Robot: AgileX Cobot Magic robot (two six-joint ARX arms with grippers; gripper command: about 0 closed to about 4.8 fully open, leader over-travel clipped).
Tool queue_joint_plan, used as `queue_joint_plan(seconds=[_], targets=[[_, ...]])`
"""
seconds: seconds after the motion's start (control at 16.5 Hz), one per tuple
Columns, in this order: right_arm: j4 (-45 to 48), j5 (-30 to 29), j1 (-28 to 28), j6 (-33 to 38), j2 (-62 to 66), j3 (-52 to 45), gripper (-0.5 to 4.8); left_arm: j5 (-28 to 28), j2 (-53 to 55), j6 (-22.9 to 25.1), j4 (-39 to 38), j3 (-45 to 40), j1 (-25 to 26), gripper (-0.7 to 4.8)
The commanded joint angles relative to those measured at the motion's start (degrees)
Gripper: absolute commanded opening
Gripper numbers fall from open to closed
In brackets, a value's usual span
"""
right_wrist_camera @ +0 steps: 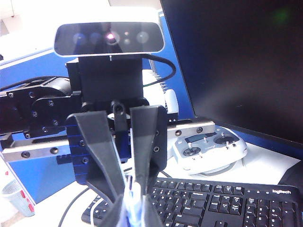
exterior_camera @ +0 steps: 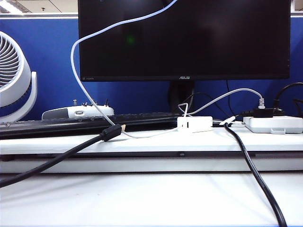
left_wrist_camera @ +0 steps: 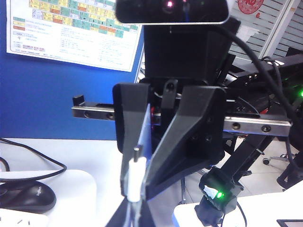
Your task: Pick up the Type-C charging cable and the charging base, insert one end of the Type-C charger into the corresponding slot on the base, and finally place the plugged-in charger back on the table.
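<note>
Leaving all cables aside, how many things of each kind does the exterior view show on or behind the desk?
monitor: 1
fan: 1
keyboard: 1
remote controller: 1
charging base: 1
power strip: 1
Total: 6
The left tool and the right tool appear only in their wrist views.

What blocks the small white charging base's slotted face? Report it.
Nothing visible. The small white rectangular charging base shows a clear front; the thick black gold-tipped plug lies apart to its left. The left end effector grips the white Type-C cable plug.
</note>
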Motion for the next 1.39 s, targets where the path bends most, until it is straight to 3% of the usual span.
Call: queue_joint_plan(seconds=[0.06,1.03,1.15,1.33,1.39], targets=[[0.4,0.7,0.0,-0.1,-0.1,0.3,0.53,0.3,-0.4,-0.2,1.1,0.3,-0.2,-0.06],[3.1,0.6,0.0,0.4,-0.1,0.4,0.51,0.2,-0.4,-0.2,1.1,0.3,-0.3,-0.06],[3.1,0.6,0.0,0.4,-0.1,0.4,0.03,0.2,-0.4,-0.2,1.1,0.3,-0.3,-0.06],[3.1,0.4,0.0,0.4,-0.1,0.4,0.0,0.2,-0.4,-0.3,1.1,0.3,-0.3,-0.06],[3.1,0.3,0.0,0.4,-0.2,0.4,0.0,0.3,-0.4,-1.3,1.1,0.3,-0.3,0.32]])
